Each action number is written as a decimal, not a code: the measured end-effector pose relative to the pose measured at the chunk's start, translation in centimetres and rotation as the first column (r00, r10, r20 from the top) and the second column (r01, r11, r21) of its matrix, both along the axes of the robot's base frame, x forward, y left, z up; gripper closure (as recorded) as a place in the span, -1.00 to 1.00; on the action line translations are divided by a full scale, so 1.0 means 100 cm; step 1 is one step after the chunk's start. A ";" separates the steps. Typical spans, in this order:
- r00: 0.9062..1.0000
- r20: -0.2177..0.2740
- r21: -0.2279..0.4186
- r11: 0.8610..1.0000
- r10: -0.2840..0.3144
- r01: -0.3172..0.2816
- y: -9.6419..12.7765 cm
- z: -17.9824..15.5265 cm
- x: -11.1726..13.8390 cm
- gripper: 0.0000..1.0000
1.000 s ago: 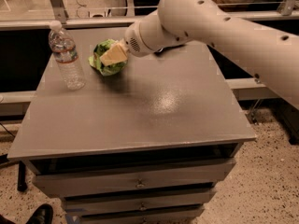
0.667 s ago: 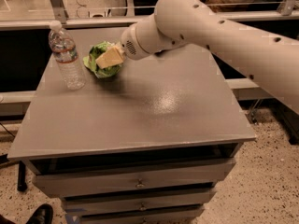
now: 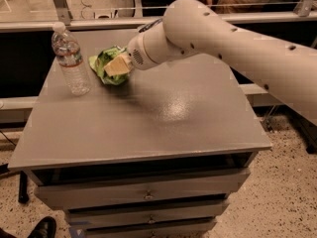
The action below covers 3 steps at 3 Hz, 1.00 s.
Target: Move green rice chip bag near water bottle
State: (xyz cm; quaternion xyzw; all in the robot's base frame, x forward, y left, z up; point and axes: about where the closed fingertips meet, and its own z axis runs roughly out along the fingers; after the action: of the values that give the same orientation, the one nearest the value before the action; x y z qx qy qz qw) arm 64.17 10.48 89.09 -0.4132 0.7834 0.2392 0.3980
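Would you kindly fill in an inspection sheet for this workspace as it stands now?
Surface: gray table, slightly glossy top, drawers below.
Job's things: green rice chip bag, crumpled, at rear left; water bottle upright, just left of the bag.
Clutter: dark object at the table's rear, partly hidden behind the arm.
Gripper: gripper against the bag's right side, arm reaching in from the right.
Cables: coiled cable behind the table, thin dark cable at the left edge.
Surroundings: metal railing behind the table; speckled floor; dark shoe at bottom left.
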 end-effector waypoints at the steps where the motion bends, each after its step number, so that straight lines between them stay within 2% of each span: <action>1: 1.000 -0.012 0.004 1.000 -0.002 0.003 -0.004 -0.005 -0.006 -0.74; 2: 1.000 -0.020 0.025 1.000 0.003 -0.002 -0.010 -0.004 -0.013 -1.00; 3: 1.000 -0.004 0.053 0.998 0.017 -0.017 -0.021 0.011 -0.029 -1.00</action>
State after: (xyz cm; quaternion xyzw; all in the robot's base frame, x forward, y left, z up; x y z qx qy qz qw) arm 61.24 8.34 90.20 -0.4086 0.7741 0.2642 0.4050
